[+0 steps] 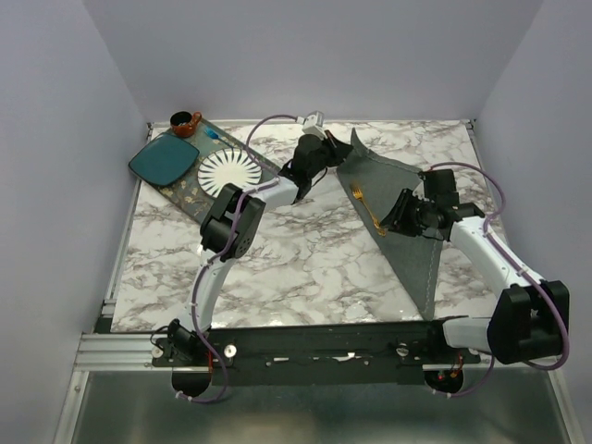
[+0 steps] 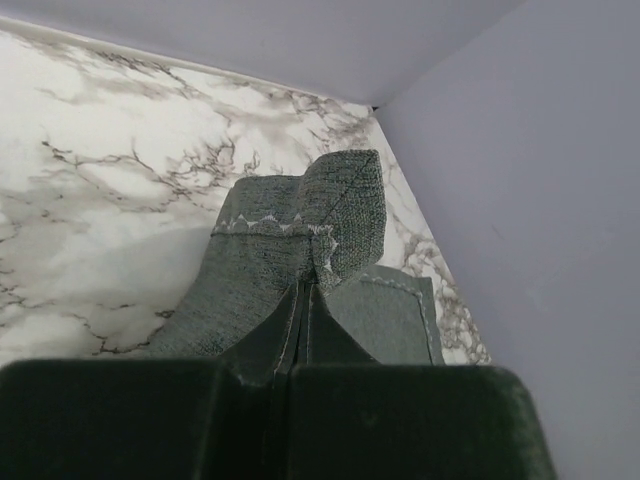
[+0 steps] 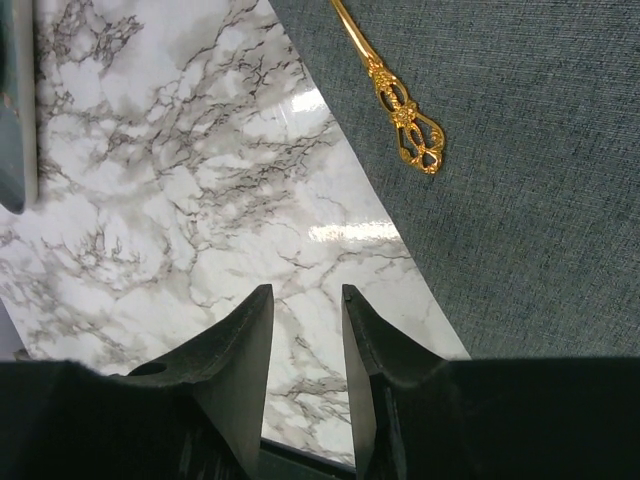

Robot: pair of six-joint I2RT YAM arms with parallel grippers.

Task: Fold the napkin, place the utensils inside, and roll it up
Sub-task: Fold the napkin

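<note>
The dark grey napkin [image 1: 407,208] lies as a long triangle on the right half of the marble table. Its far corner is lifted off the table, and my left gripper [image 1: 326,155] is shut on it. In the left wrist view the cloth [image 2: 290,235] bunches up from the closed jaws of the left gripper [image 2: 304,292]. A thin golden utensil [image 1: 367,209] lies on the napkin near its left edge, and its ornate handle [image 3: 405,115] shows in the right wrist view. My right gripper [image 1: 394,222] hovers just beside the utensil. That gripper [image 3: 307,292] is open and empty, above the napkin [image 3: 520,180] near its left edge.
At the back left a dark tray [image 1: 190,197] carries a teal square plate [image 1: 165,159], a white ribbed plate [image 1: 228,170] and a small brown cup [image 1: 183,122]. The tray's edge shows in the right wrist view. Walls enclose the table on three sides.
</note>
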